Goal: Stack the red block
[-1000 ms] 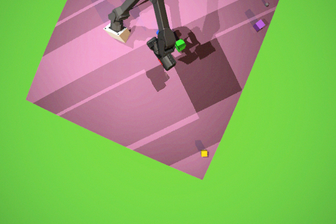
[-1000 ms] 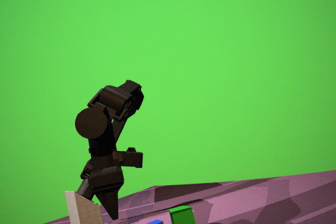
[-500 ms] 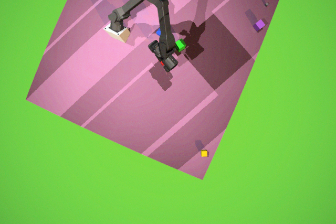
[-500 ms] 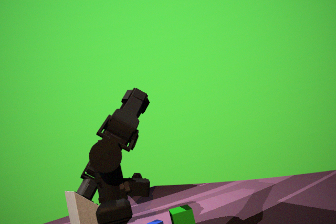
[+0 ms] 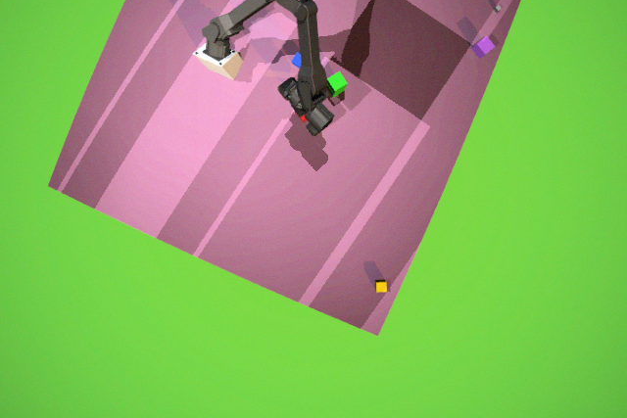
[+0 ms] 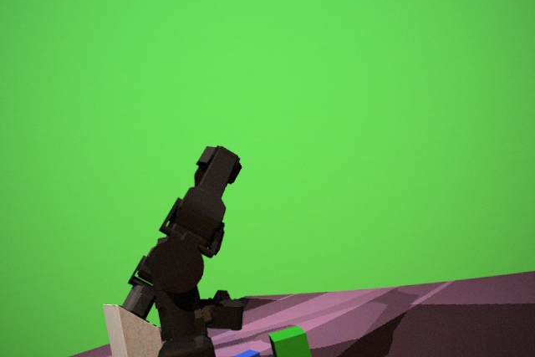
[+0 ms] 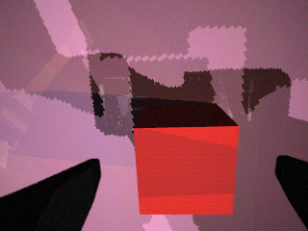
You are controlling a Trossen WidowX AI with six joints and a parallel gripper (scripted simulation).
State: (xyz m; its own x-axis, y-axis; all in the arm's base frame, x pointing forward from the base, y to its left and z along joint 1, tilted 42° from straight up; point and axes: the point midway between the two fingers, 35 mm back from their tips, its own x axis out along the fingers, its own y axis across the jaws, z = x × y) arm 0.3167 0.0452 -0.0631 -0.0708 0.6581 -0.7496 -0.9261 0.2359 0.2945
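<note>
Open gripper [image 7: 188, 192] positioned over the red block [image 7: 187, 166]

The red block is seen resting on the pink surface [image 5: 253, 201] between the spread fingers, untouched, just beside the green tower [image 5: 337, 82].

A bare test bench: a pink striped table [image 5: 243, 231] with scattered coloured blocks against plain green.
</note>
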